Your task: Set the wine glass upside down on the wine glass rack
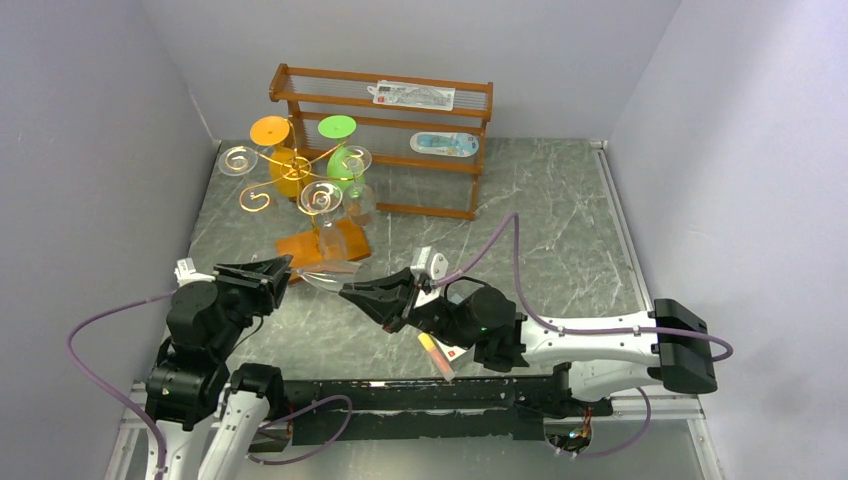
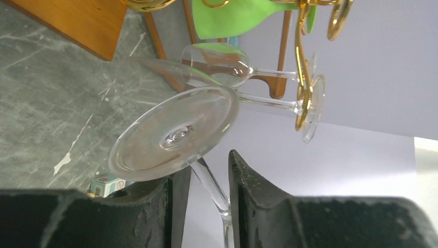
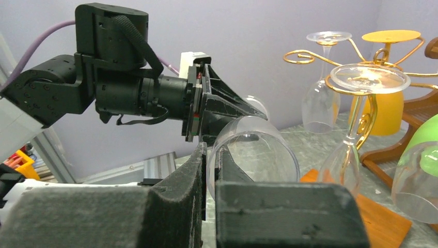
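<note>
A clear wine glass [image 1: 325, 277] lies on its side in the air between my two grippers, in front of the gold wire rack [image 1: 290, 165] on its small wooden base [image 1: 322, 245]. My right gripper [image 1: 348, 293] is shut on the bowl's rim [image 3: 258, 150], one finger inside and one outside [image 3: 210, 151]. My left gripper [image 1: 280, 268] is open, its fingers [image 2: 243, 196] standing on either side of the stem [image 2: 212, 188], just behind the foot [image 2: 175, 134]. The gap between the fingers is wider than the stem.
An orange glass [image 1: 280, 160], a green glass [image 1: 342, 160] and clear glasses [image 1: 322, 205] hang upside down on the rack. A two-tier wooden shelf [image 1: 400, 130] holding packets stands behind it. A yellow and red object [image 1: 437, 352] lies under my right arm. Grey walls close in three sides.
</note>
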You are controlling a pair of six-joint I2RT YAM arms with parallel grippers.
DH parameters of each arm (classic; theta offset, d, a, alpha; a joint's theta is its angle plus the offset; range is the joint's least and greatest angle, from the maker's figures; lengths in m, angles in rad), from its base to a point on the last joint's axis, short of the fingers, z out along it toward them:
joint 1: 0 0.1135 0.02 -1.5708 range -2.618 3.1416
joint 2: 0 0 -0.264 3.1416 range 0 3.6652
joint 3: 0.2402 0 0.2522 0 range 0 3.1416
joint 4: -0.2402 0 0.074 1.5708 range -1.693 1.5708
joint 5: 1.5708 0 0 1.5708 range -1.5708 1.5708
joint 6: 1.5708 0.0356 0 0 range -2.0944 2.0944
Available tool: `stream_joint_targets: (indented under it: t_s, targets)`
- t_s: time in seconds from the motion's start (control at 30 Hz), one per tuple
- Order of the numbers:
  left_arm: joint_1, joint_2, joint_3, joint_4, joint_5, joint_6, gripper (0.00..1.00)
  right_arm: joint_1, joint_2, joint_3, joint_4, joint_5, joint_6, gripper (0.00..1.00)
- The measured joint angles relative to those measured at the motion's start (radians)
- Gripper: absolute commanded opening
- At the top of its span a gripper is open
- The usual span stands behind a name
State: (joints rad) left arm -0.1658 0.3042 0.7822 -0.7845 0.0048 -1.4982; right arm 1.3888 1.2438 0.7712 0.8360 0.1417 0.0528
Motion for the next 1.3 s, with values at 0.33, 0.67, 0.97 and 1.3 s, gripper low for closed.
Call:
stream_joint_targets:
  t_s: [0.33, 0.67, 0.97, 1.3]
  targets:
    - [0.0, -0.013, -0.045, 0.091, 0.027, -0.055, 0.07, -0.003, -0.045, -0.067, -0.019, -0.045, 0.045, 0.03]
    - [-0.002, -0.021, -0.079, 0.154, 0.042, -0.071, 0.05, -0.007, -0.071, -0.103, -0.046, -0.032, 0.082, 0.17]
    - [-0.002, -0.096, -0.176, 0.212, 0.014, -0.091, 0.05, 0.003, -0.067, -0.158, -0.071, -0.034, 0.151, 0.62]
    - [-0.002, -0.11, -0.109, 0.214, -0.149, 0.237, 0.05, 0.003, -0.154, -0.226, -0.131, 0.053, 0.251, 0.76]
